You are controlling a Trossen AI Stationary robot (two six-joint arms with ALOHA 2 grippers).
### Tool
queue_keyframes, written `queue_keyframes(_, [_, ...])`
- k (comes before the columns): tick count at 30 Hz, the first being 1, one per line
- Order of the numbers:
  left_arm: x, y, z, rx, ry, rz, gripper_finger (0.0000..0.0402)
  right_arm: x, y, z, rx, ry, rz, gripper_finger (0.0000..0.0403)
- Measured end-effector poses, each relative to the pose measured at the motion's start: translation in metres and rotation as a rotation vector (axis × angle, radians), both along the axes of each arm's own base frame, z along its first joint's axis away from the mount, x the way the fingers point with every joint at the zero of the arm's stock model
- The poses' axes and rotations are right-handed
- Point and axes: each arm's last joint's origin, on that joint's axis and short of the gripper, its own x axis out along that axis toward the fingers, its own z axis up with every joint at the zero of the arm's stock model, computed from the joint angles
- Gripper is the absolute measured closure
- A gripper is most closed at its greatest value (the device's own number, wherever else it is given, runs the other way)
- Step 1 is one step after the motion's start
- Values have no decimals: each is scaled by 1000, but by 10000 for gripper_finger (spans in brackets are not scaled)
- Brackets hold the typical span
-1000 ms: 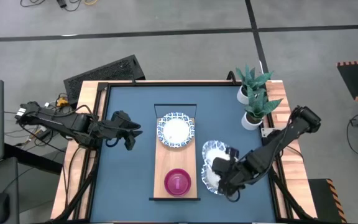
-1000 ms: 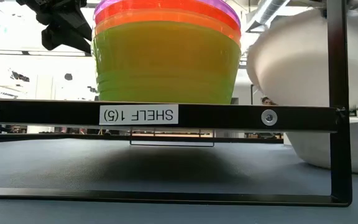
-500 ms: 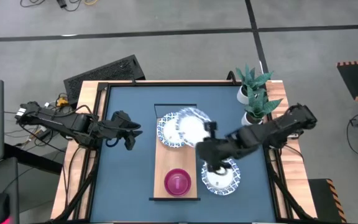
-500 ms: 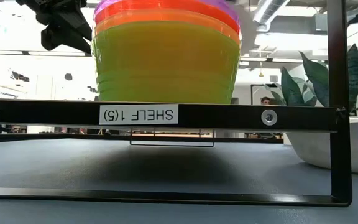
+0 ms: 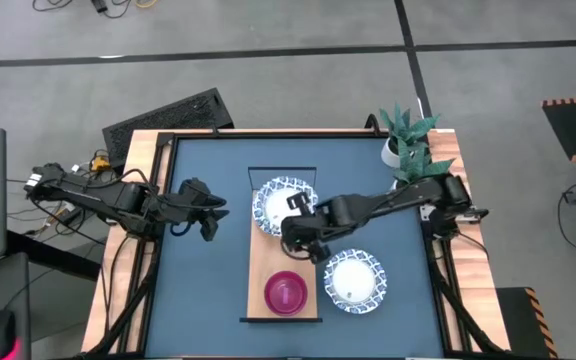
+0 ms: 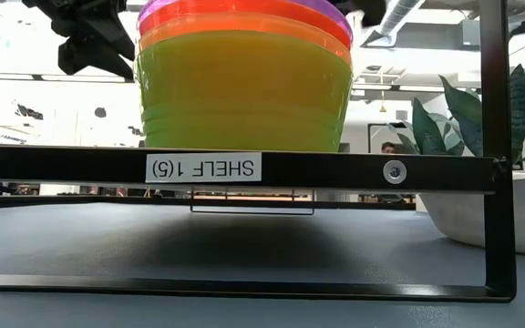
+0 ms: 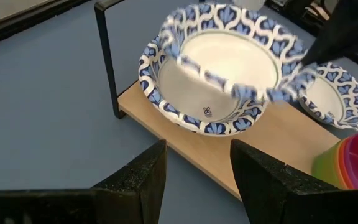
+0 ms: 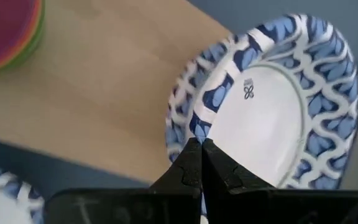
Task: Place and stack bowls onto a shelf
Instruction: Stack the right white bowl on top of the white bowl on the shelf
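The light-wood shelf (image 5: 283,255) lies mid-table. A white, blue-rimmed dish (image 5: 280,208) sits on its far end. The stacked coloured bowls (image 5: 285,293) (image 6: 244,82) stand on its near end, purple on top. My right gripper (image 5: 303,235) (image 8: 197,149) is shut on a second blue-rimmed dish (image 7: 229,87), which shows blurred just over the first. A third dish (image 5: 355,280) rests on the tabletop right of the shelf. My left gripper (image 5: 208,212) (image 7: 194,180) waits open, left of the shelf's far end. My right gripper pinches the dish's patterned rim (image 8: 188,134) between its two fingers. It comes from the table's right side, slanting down. The dish hangs tilted over the dish on the shelf. I cannot tell whether it rests in that dish.
Two potted plants (image 5: 408,150) stand at the table's far right corner. The shelf's black frame (image 6: 244,167) (image 7: 107,56) rises at both ends. Bare wood (image 8: 104,93) lies between the dishes and the coloured stack. Blue tabletop (image 5: 208,290) lies left of the shelf.
My right gripper has lifted the top dish off the one on the table right of the shelf. It has carried it up, then left and toward the far edge, to just over the dish on the shelf's far end. The lower dish stayed put.
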Motion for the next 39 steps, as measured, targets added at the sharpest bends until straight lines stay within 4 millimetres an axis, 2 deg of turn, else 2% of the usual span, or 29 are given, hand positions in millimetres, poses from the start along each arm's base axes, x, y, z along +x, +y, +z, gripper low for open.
queue_keyframes(9, [-1,0,-2,-6,15,8,239,14,-11,-23,18,49,-10,385])
queue_keyframes(13, [-1,0,-2,-1,17,7,239,16,-18,-24,34,48,-27,381])
queue_keyframes(25, [-1,0,-2,15,22,-4,239,17,-20,-24,58,35,-74,321])
queue_keyframes(30, [-1,0,-2,18,23,-6,239,17,-24,-24,79,29,-125,278])
queue_keyframes(34, [-1,0,-2,18,23,-6,239,14,-25,-17,98,29,-132,236])
queue_keyframes(39, [-1,0,-2,15,25,-10,239,-4,-13,17,272,46,-264,215])
